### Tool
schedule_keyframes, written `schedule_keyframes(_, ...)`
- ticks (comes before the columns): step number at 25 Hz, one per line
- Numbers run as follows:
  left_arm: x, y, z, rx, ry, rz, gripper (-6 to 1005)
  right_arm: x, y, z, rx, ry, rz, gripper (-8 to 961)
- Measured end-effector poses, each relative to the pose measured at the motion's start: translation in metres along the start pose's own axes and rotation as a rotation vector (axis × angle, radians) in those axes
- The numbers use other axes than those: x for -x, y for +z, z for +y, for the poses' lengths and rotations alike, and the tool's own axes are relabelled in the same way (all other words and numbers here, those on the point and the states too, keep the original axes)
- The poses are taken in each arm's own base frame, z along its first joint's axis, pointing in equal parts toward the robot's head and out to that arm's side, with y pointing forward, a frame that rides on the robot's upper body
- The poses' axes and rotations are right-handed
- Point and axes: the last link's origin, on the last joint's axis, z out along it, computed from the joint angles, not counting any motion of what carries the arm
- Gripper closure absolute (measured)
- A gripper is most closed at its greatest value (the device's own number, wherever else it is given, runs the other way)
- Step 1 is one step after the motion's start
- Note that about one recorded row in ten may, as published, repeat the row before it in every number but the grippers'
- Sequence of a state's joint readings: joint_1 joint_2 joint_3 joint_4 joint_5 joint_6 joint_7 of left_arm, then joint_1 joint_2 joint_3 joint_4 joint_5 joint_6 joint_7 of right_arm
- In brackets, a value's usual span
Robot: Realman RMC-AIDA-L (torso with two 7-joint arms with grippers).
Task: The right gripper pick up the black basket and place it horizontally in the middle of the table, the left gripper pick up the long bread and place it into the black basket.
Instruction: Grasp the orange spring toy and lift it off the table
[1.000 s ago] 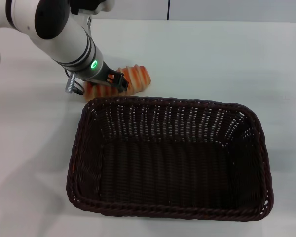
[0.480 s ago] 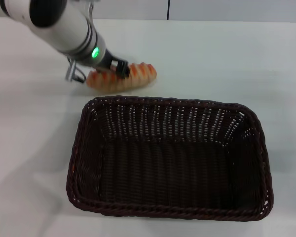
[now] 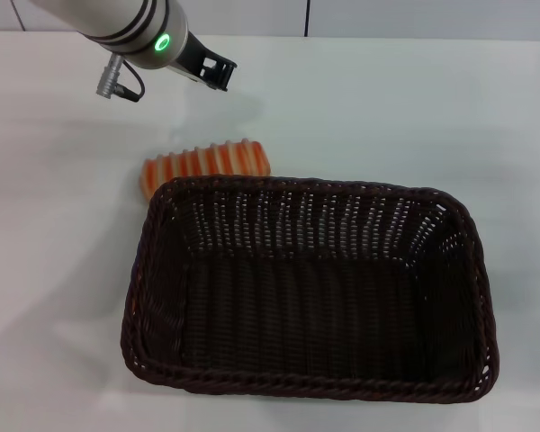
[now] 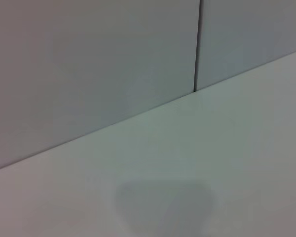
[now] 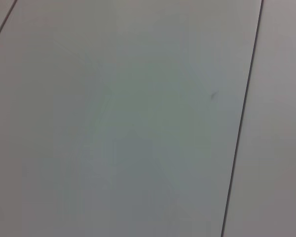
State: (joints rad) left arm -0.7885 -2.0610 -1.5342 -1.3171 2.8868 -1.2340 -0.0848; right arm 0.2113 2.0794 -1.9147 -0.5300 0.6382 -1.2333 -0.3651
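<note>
One loaf, the long bread, lies loose on the table below and a little nearer to us than the left pincer, touching or all but touching the far rim of the black basket at its left corner, and outside it. A second ago we had the left pincer down on that bread, and half a second ago the loaf sat a little farther from the basket with the pincer still at it; now the pincer has risen and drawn back toward the far edge of the table, carrying nothing, while the bread has dropped back beside the rim. We read its two black fingers as spread apart, with only the white table showing between them. The left wrist view shows bare table and the wall behind, no bread, which agrees with an empty pincer well above the surface. We judge that the grasp slipped or let go, so the bread step is not done and wants another attempt. The black basket already lies lengthwise across the middle of the table, empty, so that half looks finished. Our right pincer is out of the head view; its wrist camera shows only plain pale panels.
</note>
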Motion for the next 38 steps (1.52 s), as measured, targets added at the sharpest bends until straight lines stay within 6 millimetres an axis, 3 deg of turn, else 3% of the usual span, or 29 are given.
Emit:
schedule_keyframes(6, 0.008, 0.008, -0.004, -0.006, 0.055, -0.041, 834, 0.0, 0.0, 0.0, 0.002, 0.001, -0.002, 586)
schedule_keyframes(11, 0.012, 0.009, -0.011, 0.019, 0.166, -0.074, 788, 0.0, -0.001, -0.001, -0.002, 0.0, 0.001, 586)
schedule_keyframes(22, 0.014, 0.014, -0.004, 0.185, 0.55, -0.071, 687, -0.001, -0.01, -0.007, -0.025, 0.007, 0.011, 586)
schedule_keyframes(27, 0.013, 0.024, -0.007, 0.203, 0.624, -0.08, 438, 0.001, -0.015, -0.007, -0.035, 0.018, 0.011, 586)
schedule_keyframes(30, 0.009, 0.026, -0.008, 0.201, 0.64, -0.071, 205, 0.002, -0.016, -0.008, -0.038, 0.022, 0.012, 586)
schedule_keyframes(38, 0.005, 0.034, -0.005, 0.226, 0.726, -0.11, 167, 0.002, -0.018, -0.008, -0.046, 0.03, 0.017, 586)
